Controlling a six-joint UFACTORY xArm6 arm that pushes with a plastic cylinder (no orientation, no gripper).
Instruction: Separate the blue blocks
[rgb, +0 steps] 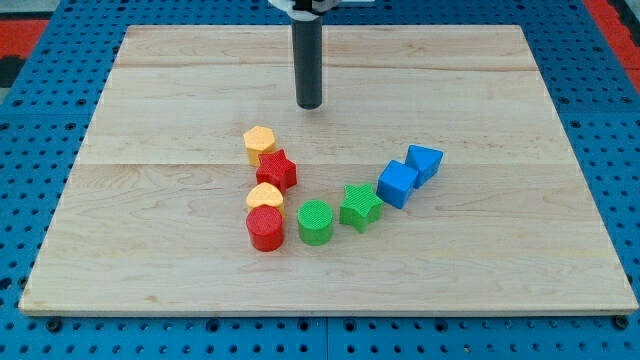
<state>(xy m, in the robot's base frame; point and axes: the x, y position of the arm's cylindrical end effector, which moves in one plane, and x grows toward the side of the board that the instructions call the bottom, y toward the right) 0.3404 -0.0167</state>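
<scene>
Two blue blocks touch each other at the view's right of centre: a blue cube (398, 184) and, just up and right of it, a blue triangular block (425, 162). My tip (309, 104) is the lower end of the dark rod, near the view's top centre. It stands well up and left of the blue blocks, apart from every block. The nearest block to it is the yellow hexagon (260, 143).
A red star (277, 170) sits below the yellow hexagon. A yellow half-round block (265, 194) touches a red cylinder (265, 228). A green cylinder (316, 222) and a green star (360, 206) lie in an arc leading to the blue cube. The wooden board (150, 120) rests on a blue pegboard.
</scene>
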